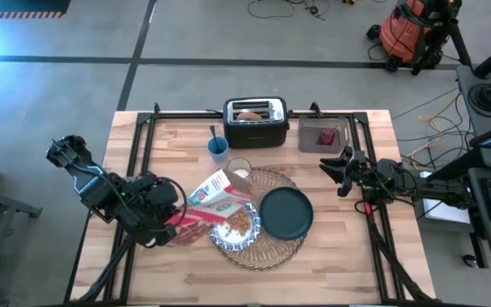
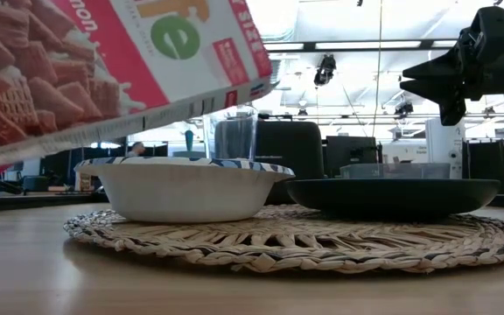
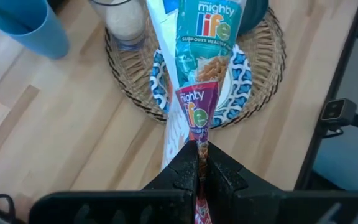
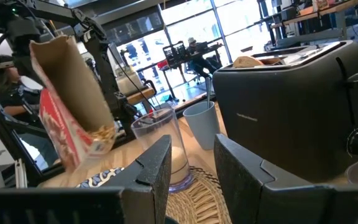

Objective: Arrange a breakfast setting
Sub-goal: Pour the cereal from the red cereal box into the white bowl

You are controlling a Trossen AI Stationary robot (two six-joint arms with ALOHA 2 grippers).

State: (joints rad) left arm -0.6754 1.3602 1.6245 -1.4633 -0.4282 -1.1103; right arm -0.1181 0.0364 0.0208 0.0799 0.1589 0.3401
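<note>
You are working with two arms here. Your left gripper [image 1: 170,223] is clamping the bottom end of one cereal box [image 1: 209,202], its fingers [image 3: 185,177] pinched tight on the cardboard, and it is holding that box tilted with the open mouth over the one blue-and-white bowl [image 1: 236,228]. Cereal pieces are lying in the bowl. Your right gripper [image 1: 341,172] is hanging above the table at about three o'clock from the setting, jaws partway apart and holding nothing.

One round straw placemat [image 1: 290,247] is lying at the middle of the table. On it you are seeing three things: the bowl toward seven o'clock, one dark teal plate [image 1: 286,212] toward three o'clock and just beside the bowl, and one clear glass [image 1: 239,170] with milk in its base at roughly eleven o'clock on the mat's edge.

Off the mat, at twelve o'clock, one black-and-silver toaster [image 1: 256,120] is standing with bread in its slots. One small blue cup [image 1: 218,148] is sitting just beside it toward the glass. One grey tray [image 1: 311,139] at one o'clock is holding one small dark-red item [image 1: 327,136].
</note>
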